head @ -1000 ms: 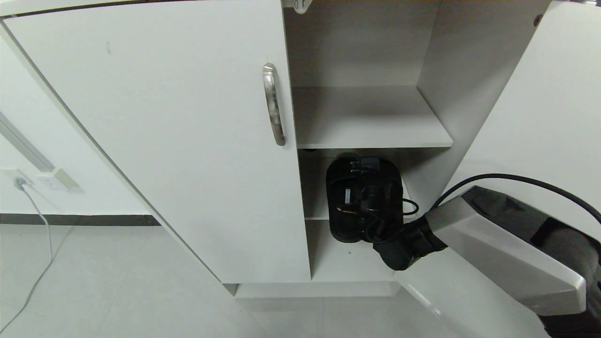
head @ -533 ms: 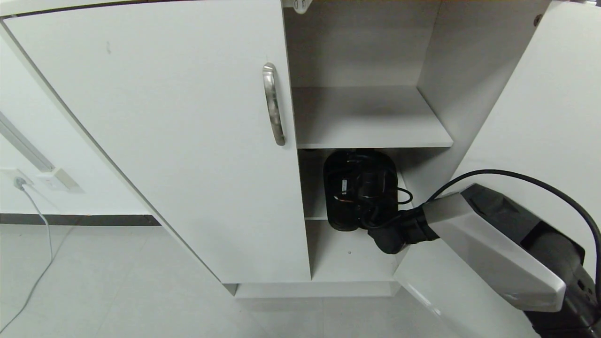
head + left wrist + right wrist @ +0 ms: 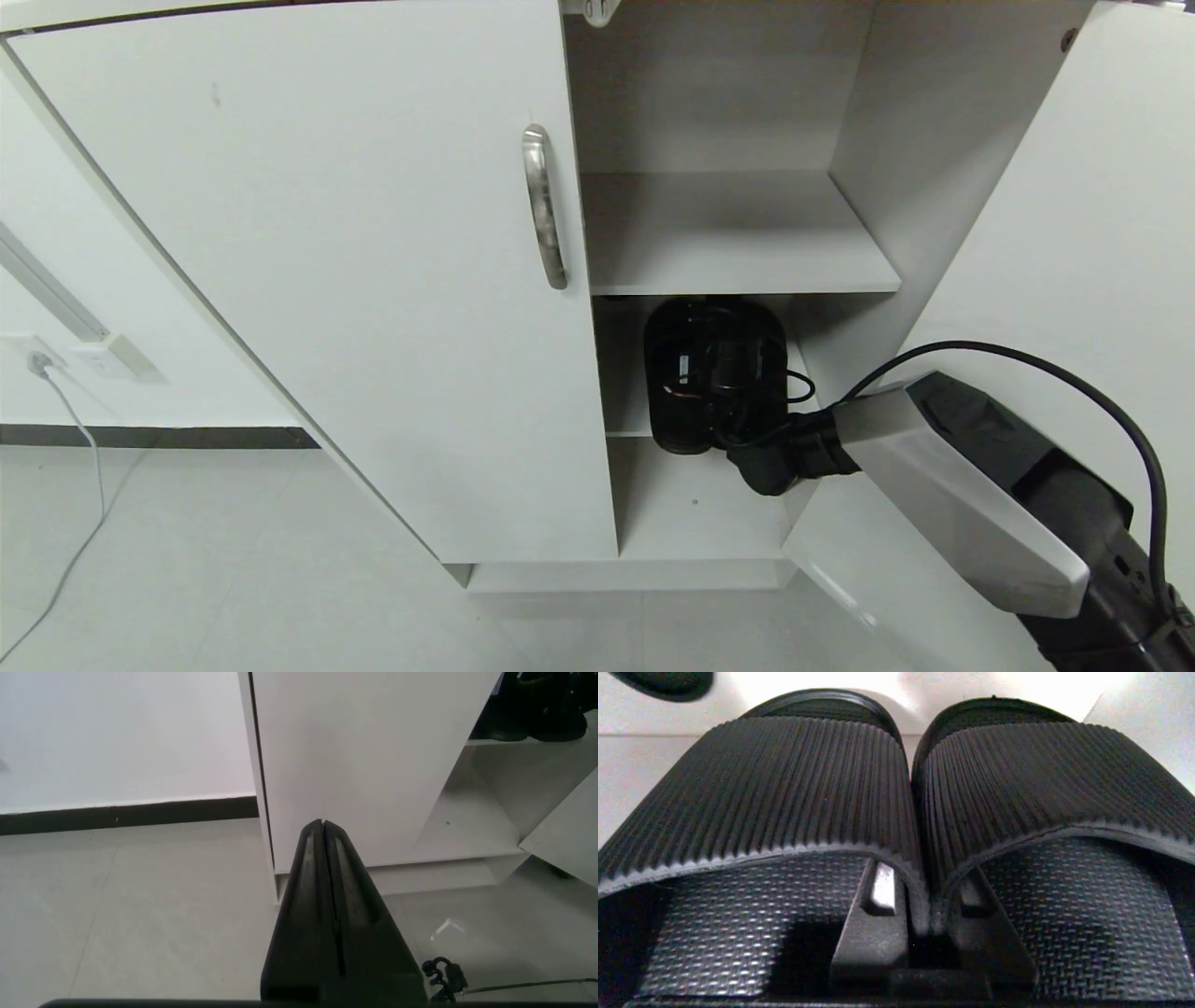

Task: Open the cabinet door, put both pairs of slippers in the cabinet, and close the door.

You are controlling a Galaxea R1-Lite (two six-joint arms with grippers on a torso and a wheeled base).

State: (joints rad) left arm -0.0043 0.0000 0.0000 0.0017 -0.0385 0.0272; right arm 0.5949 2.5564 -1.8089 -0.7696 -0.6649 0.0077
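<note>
1. The left pincer (image 3: 321,831) is pressed tight together with nothing in it. It hangs over the floor (image 3: 140,915) in front of the cabinet (image 3: 896,121).
2. The left door (image 3: 308,280) is closed. Its handle (image 3: 544,210) sits at its right edge.
3. The black slippers (image 3: 714,373) are inside the cabinet, under the top shelf (image 3: 738,233) and just above the lower shelf (image 3: 627,431). I cannot tell if they rest on it yet.
4. The right pincer (image 3: 920,910) holds both slippers at once. It pinches the two inner sides where they meet, with one finger (image 3: 878,891) inside each shoe.
5. The slippers look light, soft and bendy. Their ridged tops and bumpy insides should help stop them from sliding. I think the middle is a good place to hold, because it keeps the pair together. But the ends may droop, and one shoe could slip out if the squeeze gets loose.
6. The right door (image 3: 1074,233) stands wide open.
</note>
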